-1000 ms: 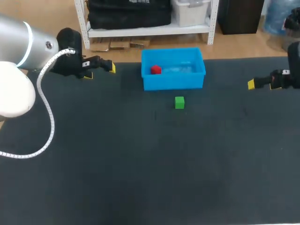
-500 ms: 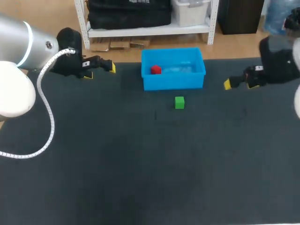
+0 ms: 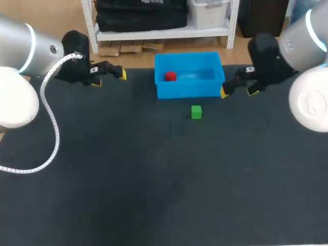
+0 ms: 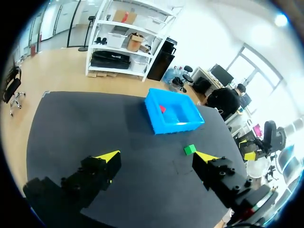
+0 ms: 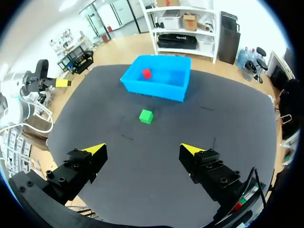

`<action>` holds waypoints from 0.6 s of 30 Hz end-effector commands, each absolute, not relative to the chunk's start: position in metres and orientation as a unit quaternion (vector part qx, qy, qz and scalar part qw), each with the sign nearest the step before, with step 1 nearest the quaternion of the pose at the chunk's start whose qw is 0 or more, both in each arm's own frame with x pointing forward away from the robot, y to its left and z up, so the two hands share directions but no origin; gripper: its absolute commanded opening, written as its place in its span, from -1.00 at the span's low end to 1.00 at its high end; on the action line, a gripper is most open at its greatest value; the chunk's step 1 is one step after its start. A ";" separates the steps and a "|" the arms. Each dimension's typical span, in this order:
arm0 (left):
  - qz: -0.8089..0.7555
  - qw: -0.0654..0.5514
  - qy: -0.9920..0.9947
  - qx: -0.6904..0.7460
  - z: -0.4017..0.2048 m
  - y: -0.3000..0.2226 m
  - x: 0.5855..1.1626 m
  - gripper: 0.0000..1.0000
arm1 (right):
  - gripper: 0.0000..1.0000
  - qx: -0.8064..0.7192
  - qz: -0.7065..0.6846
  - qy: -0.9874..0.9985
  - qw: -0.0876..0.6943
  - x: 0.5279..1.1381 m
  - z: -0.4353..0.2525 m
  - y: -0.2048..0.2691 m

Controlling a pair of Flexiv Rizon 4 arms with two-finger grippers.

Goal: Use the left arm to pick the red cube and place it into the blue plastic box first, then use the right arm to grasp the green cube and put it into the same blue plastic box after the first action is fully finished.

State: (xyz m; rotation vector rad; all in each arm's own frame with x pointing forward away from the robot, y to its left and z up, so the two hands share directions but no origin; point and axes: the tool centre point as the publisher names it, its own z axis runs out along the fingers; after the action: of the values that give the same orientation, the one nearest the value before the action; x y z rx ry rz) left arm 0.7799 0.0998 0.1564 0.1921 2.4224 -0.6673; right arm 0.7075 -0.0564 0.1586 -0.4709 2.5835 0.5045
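One red cube [image 3: 170,76] sat inside the blue plastic box [image 3: 189,90], the green cube [image 3: 196,111] lay on the table [image 3: 154,179] just outside it, and the left gripper [image 3: 109,78] and right gripper [image 3: 237,91] stood open, empty.

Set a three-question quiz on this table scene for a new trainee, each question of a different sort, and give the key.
1. True or false: the red cube lies inside the blue plastic box.
2. Where is the green cube?
A. inside the box beside the red cube
B. on the table, in front of the box
C. held in the right arm's jaws
3. Fill in the missing word: both arms' jaws are ____ and hold nothing.

Key: 1 true; 2 B; 3 open.
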 end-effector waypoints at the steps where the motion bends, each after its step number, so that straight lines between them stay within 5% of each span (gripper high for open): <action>1: -0.256 0.308 0.913 0.074 0.155 0.101 0.779 1.00 | 1.00 -0.167 0.156 0.948 0.220 0.713 0.158 -0.040; 18: -0.256 0.308 0.913 0.074 0.155 0.101 0.779 1.00 | 1.00 -0.150 0.110 0.968 0.170 0.720 0.148 -0.006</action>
State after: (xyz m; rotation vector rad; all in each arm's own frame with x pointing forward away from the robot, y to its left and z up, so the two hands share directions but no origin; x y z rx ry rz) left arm 0.7800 0.0999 0.1563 0.1924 2.4222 -0.6681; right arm 0.7129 -0.0151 0.1472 -0.4300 2.7299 0.3465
